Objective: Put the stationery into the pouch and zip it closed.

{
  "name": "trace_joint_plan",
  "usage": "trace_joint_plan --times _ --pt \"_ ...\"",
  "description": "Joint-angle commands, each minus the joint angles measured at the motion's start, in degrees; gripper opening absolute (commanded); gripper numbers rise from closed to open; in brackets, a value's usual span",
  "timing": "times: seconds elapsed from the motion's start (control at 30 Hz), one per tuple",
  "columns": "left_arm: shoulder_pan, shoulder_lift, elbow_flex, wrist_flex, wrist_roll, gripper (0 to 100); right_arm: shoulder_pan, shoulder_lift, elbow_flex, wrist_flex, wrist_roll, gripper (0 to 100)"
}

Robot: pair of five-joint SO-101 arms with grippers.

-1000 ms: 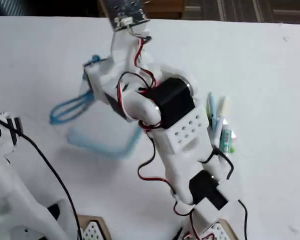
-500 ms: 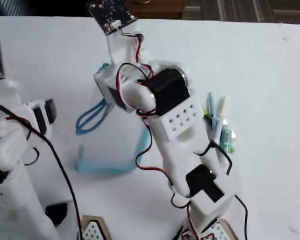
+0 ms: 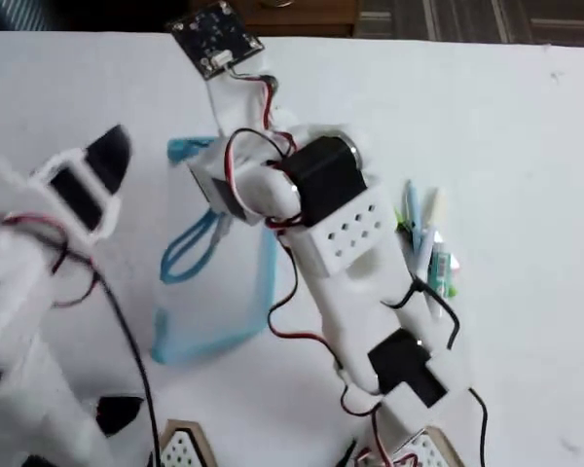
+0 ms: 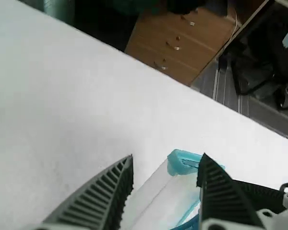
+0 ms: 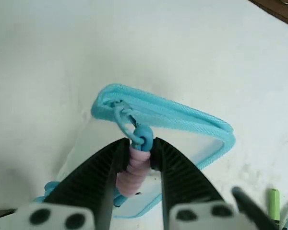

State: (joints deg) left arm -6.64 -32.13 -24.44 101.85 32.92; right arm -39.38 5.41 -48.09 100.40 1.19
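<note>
The clear pouch with blue trim lies left of centre, its blue strap loop to its left. My right arm leans over the pouch's far end. My right gripper is shut on the pink zipper pull at the pouch's blue edge. My left gripper hangs open above the table, with a blue corner of the pouch beyond its fingertips. The left arm is at the left, blurred. Pens and markers lie to the right of the right arm.
White cloth covers the table. A wooden cabinet and a dark floor lie beyond the far edge. The arm bases stand at the near edge. Cables trail from both arms.
The left arm has risen from the near left and swung toward the pouch. The pouch has shifted right and turned to lie lengthwise, with the right gripper over its far end.
</note>
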Motion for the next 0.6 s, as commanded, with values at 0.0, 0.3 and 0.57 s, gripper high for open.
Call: trace_joint_plan --times 0.0,0.3,0.57 --pt "0.92 3.82 0.44 -1.58 2.46 23 0.04 -5.23 3.16 0.92 0.53 1.7" --pt "1.19 14.37 -0.18 -0.62 2.9 23 -0.31 -11.21 11.43 0.92 2.46 1.7" --pt "4.7 14.81 -8.88 0.0 0.35 23 -3.74 -11.82 18.81 -5.32 1.93 1.7"
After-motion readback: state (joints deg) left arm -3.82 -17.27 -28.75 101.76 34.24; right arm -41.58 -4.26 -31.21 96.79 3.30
